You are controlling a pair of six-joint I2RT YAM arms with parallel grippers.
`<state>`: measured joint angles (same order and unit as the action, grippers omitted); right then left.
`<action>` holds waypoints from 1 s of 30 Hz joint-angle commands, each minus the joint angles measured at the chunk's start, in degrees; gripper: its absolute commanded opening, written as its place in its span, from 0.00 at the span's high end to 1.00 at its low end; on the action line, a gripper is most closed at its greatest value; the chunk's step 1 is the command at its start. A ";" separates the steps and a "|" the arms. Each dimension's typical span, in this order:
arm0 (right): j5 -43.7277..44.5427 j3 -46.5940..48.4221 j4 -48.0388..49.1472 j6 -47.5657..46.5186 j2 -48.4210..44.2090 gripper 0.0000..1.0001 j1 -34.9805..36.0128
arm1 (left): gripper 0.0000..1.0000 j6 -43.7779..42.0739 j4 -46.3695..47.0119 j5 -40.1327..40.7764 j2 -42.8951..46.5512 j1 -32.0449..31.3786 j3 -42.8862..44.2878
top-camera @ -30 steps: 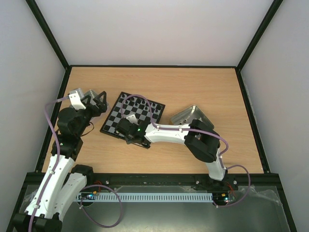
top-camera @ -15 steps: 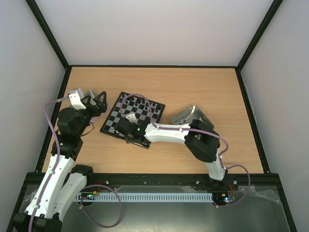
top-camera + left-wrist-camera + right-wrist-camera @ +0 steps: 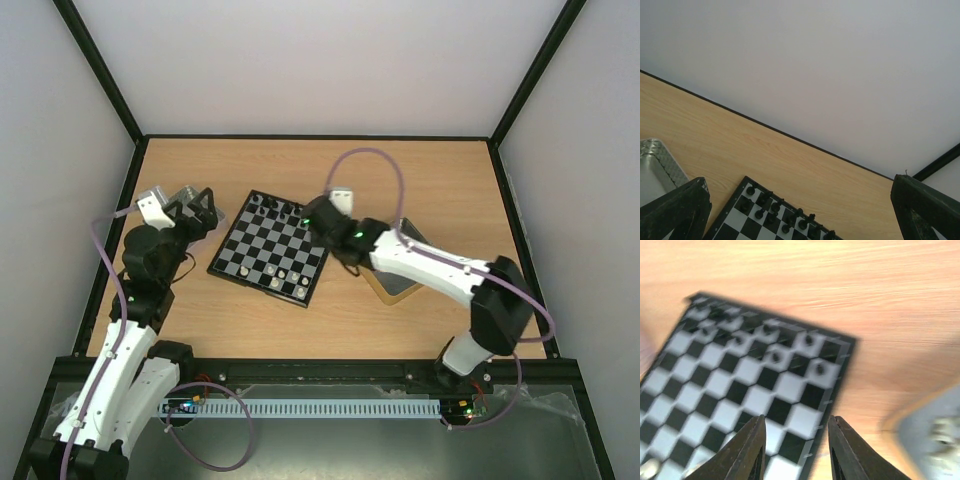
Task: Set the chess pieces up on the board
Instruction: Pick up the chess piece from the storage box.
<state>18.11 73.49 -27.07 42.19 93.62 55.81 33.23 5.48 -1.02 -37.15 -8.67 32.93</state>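
The board (image 3: pixel 268 248) lies tilted on the wooden table, left of centre. Black chess pieces (image 3: pixel 272 208) fill its far rows and show in the left wrist view (image 3: pixel 782 220). A few white pieces (image 3: pixel 286 281) stand along its near edge. My right gripper (image 3: pixel 325 228) hovers over the board's right edge (image 3: pixel 840 385). It is open (image 3: pixel 796 419) and nothing is between its fingers. My left gripper (image 3: pixel 200 204) is off the board's left corner, tilted up, wide open (image 3: pixel 800 220) and empty.
A silver tray (image 3: pixel 160 196) sits left of the board, beside my left gripper (image 3: pixel 657 162). A second silver tray (image 3: pixel 405 238), partly under my right arm, holds blurred pale pieces (image 3: pixel 945 432). Black frame rails border the table.
My right arm has swung from the board's near edge to its right side, toward the right tray, and its jaws have opened. The left arm has barely moved.
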 commanded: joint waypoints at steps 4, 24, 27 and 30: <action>1.09 -13.98 -0.63 4.03 -11.82 0.65 -15.38 | 0.01 -0.48 -0.39 3.74 0.35 0.32 1.12; -16.50 -22.30 10.40 0.83 -2.13 0.65 -31.91 | 0.01 -12.52 -0.41 -8.74 -0.76 0.43 2.75; -15.81 -21.96 10.41 1.02 -0.62 0.65 -31.91 | 0.01 -13.02 -0.47 -8.08 -0.54 0.40 2.48; -15.31 -21.81 10.22 0.96 0.82 0.68 -31.91 | 0.01 -13.11 -0.17 -8.56 -0.87 0.40 2.16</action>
<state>1.65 50.09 -17.47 43.51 92.77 24.05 21.93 4.80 -8.71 -38.11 -8.60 33.78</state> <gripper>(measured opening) 0.343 0.994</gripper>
